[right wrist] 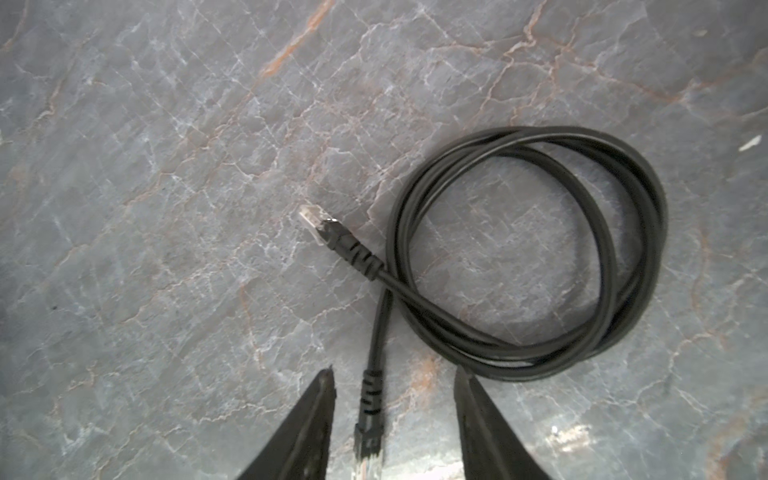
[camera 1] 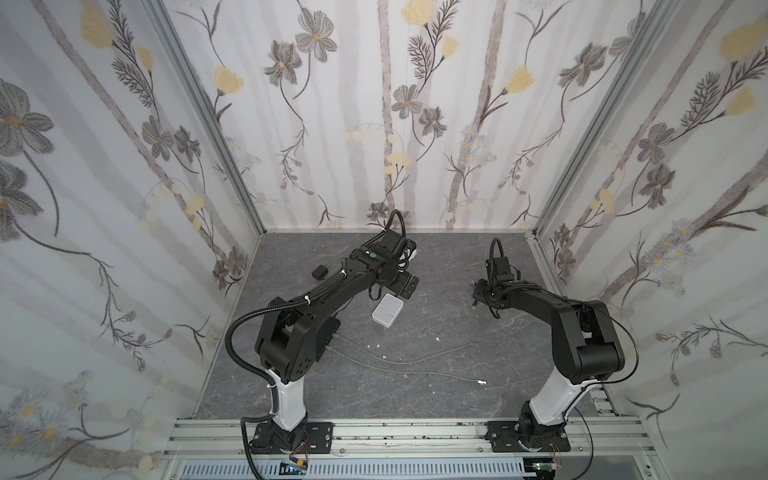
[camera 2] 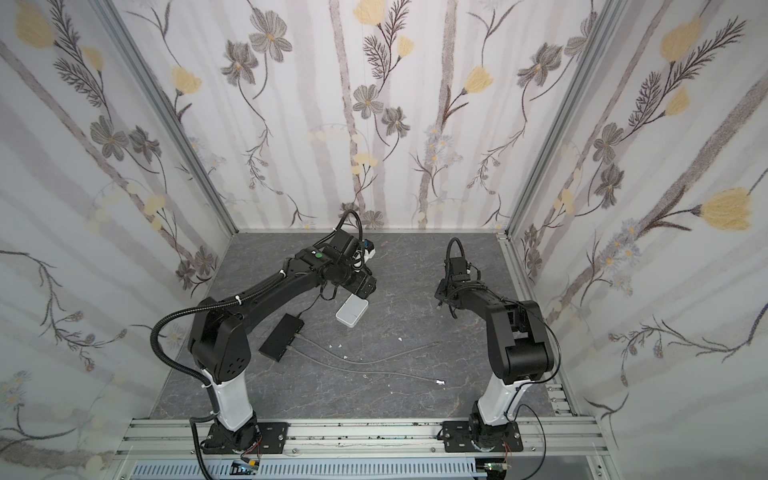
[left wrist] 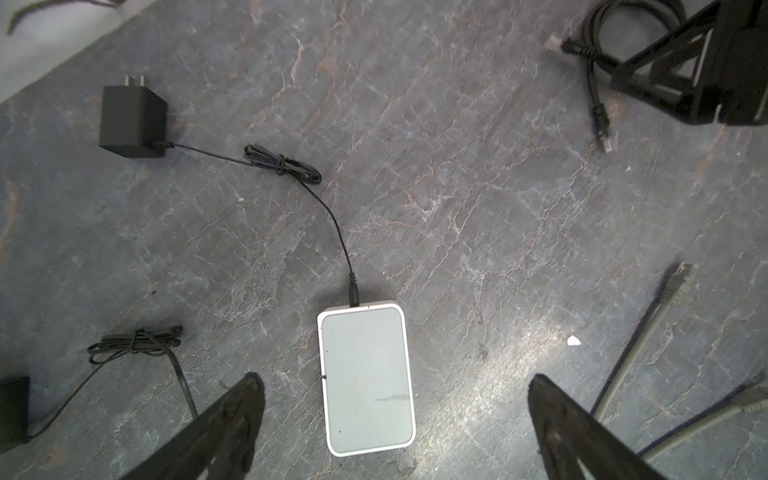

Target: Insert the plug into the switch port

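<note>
Bimanual cell, seen from above and from both wrists. The white switch (camera 1: 387, 314) lies flat on the grey marbled worktop (camera 1: 457, 399), left of centre. A thin black power cord (left wrist: 332, 224) enters 1 of its short edges and runs to a black power adapter (left wrist: 131, 120) farther away on the left. The left gripper (left wrist: 395, 380) hangs above the switch with its jaws spread wide, 1 finger on each side and clear of the casing; it holds nothing. On the right, the right gripper (right wrist: 395, 374) points down at a coiled black cable (right wrist: 540, 249) lying on the worktop. Its jaws stand apart, straddling the plug (right wrist: 368, 419) at 1 end of the cable; a gap shows on both sides, so the plug is not gripped. The cable's other plug (right wrist: 313, 222) rests just beside the coil. Plug and switch are well apart. On the near side, 2 grey cables (left wrist: 636, 349) run from a black box (camera 2: 281, 337) across the worktop.
</note>
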